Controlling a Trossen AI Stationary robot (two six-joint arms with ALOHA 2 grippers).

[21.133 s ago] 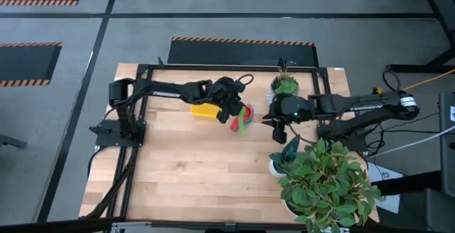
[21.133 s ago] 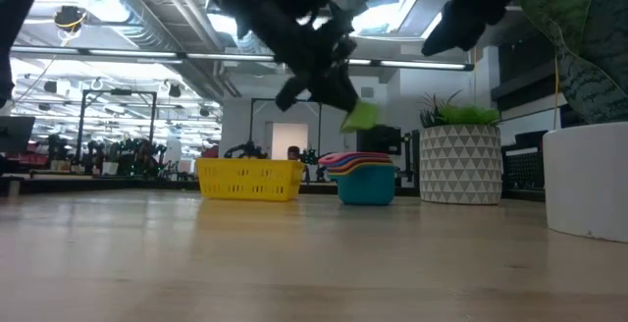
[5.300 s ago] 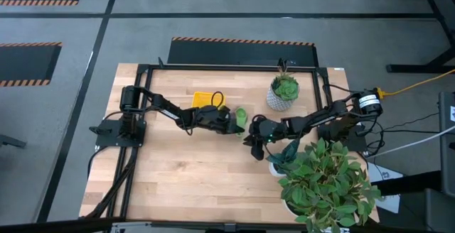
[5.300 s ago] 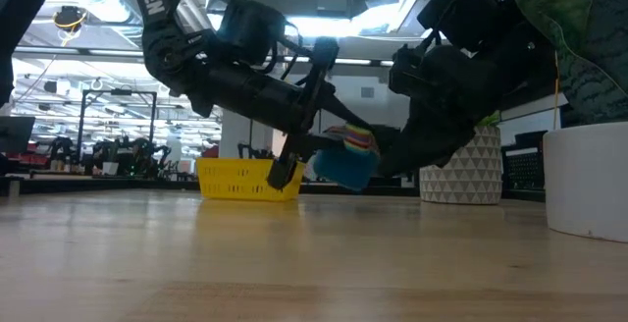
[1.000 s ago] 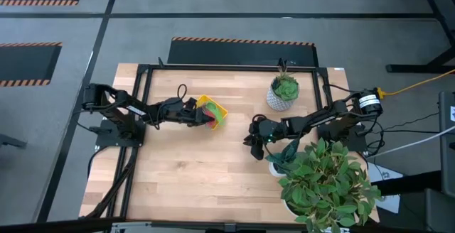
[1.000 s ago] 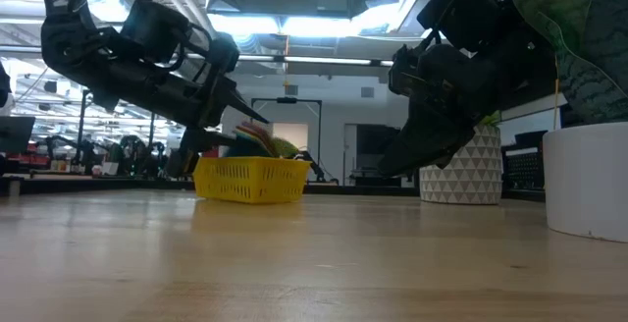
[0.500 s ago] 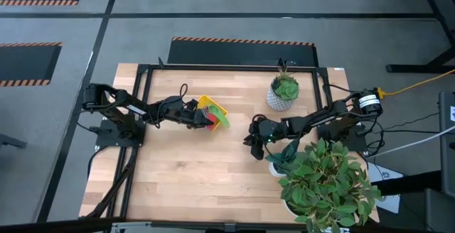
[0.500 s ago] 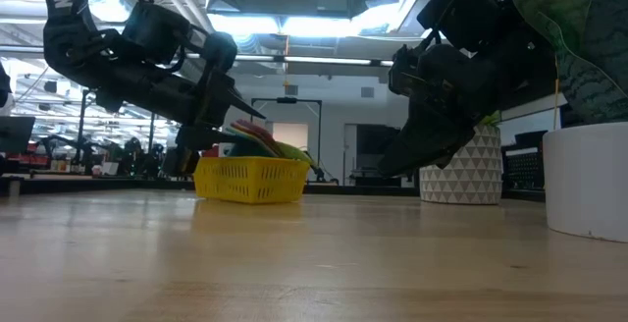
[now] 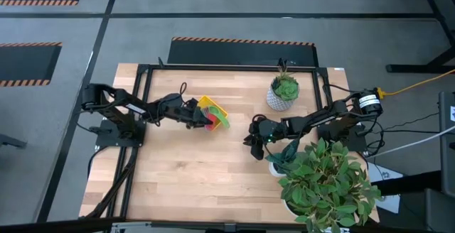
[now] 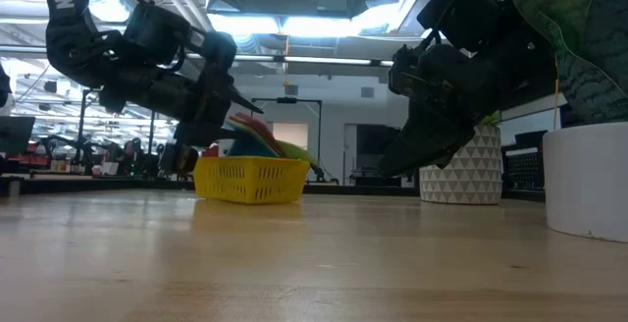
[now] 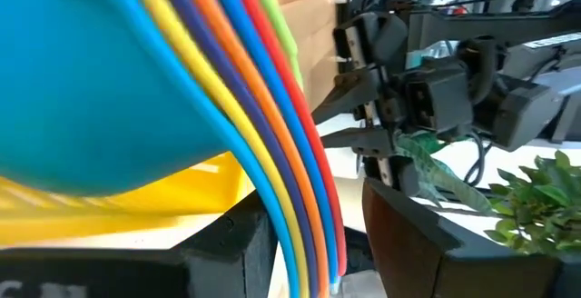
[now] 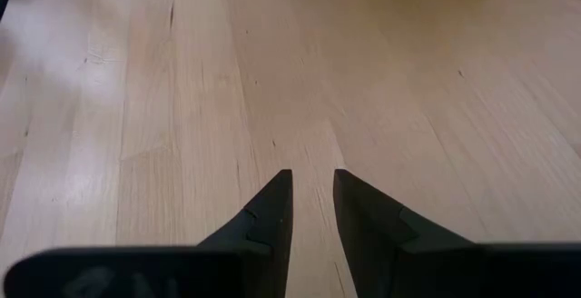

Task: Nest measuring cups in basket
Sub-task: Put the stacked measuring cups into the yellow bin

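While resting on the pale wooden table [image 9: 199,169], holds the small yellow plastic basket [image 10: 250,179] with the nested stack of coloured plastic measuring cups [image 11: 182,107] inside. Left gripper [image 9: 197,116] clamped on that stack. Right gripper [image 12: 311,209] low over bare wood, fingers slightly parted, empty.
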